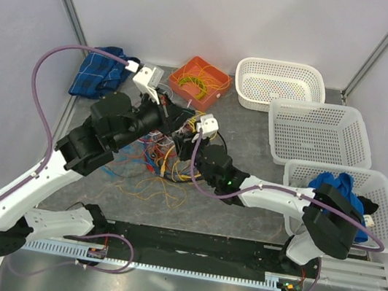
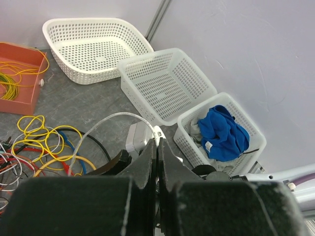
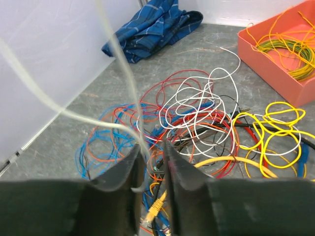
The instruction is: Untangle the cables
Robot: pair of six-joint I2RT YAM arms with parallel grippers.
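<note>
Currently the cables [image 3: 197,113] lie in one loose pile on the table, just on the near side of the tray [image 3: 270,66], toward the arm bases. Red, blue, white, orange, yellow and black strands cross one another there. A separate coil [image 1: 193,82] of yellow and green cable lies inside the tray.

Left gripper [image 2: 158,143]: fingers pressed together, no gap visible. The white cable [image 2: 123,114] rises in an arc from the pile and ends at their tips, so it is pinched there. This gripper hangs above the pile, near the tray's front edge.

Right gripper [image 3: 153,147]: jaws slightly apart, with a narrow gap. Two blurred runs of the white cable come down into that gap (contact with the pads cannot be told). It is well above the pile, just beside the left gripper, on the side away from the tray.

Three baskets [image 1: 280,65] stand in a row to the tray's right. A blue cloth [image 1: 102,75] lies to the tray's left.
</note>
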